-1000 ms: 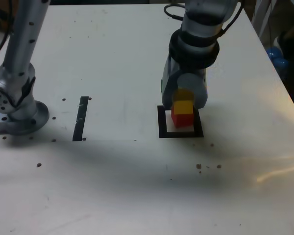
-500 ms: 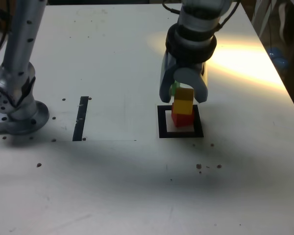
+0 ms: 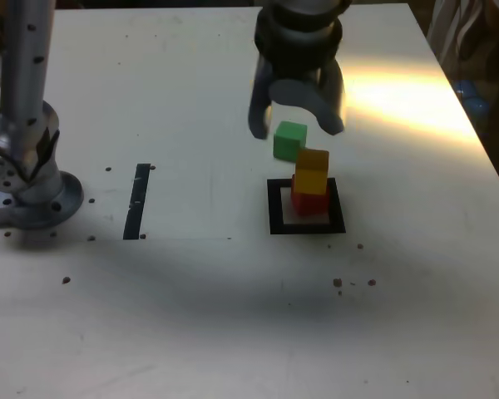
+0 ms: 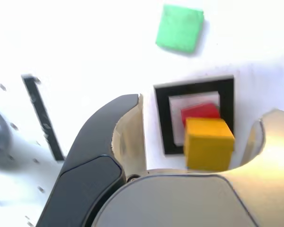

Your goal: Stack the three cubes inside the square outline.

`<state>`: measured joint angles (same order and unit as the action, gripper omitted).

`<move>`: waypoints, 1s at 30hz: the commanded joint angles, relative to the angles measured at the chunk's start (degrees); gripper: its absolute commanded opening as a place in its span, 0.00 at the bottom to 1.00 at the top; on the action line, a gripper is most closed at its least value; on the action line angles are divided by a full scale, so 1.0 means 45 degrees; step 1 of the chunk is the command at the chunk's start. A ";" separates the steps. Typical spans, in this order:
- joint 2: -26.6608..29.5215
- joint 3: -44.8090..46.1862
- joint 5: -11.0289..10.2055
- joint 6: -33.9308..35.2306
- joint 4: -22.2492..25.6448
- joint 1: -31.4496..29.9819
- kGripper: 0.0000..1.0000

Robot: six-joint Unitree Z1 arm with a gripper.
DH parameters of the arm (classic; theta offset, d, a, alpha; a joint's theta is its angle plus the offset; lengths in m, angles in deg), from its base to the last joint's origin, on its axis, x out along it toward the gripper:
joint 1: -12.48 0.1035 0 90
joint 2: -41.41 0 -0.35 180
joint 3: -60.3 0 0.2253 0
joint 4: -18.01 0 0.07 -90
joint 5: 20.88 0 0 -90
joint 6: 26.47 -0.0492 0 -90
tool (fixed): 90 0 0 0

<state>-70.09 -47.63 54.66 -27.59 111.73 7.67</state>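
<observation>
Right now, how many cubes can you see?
3: yellow cube stacked on the red cube inside the square outline; green cube outside it, on the table.

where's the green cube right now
In the exterior view, the green cube sits on the white table just outside the square outline, beyond its far edge and next to the yellow cube.

No readable text here — no labels, brands, numbers or signs can be made out in either view.
</observation>
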 commanded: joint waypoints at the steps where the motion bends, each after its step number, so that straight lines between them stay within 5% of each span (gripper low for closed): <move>1: 0.0386 0.0306 -0.0217 -0.0771 -0.0058 0.0560 0.95; 13: 0.0045 0.2643 -0.0418 -0.3735 -0.3165 0.3090 0.93; 30: -0.1600 0.2021 0.0200 -0.4707 -0.3424 0.3100 0.78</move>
<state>-76.79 -38.25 55.49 -48.66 96.41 21.65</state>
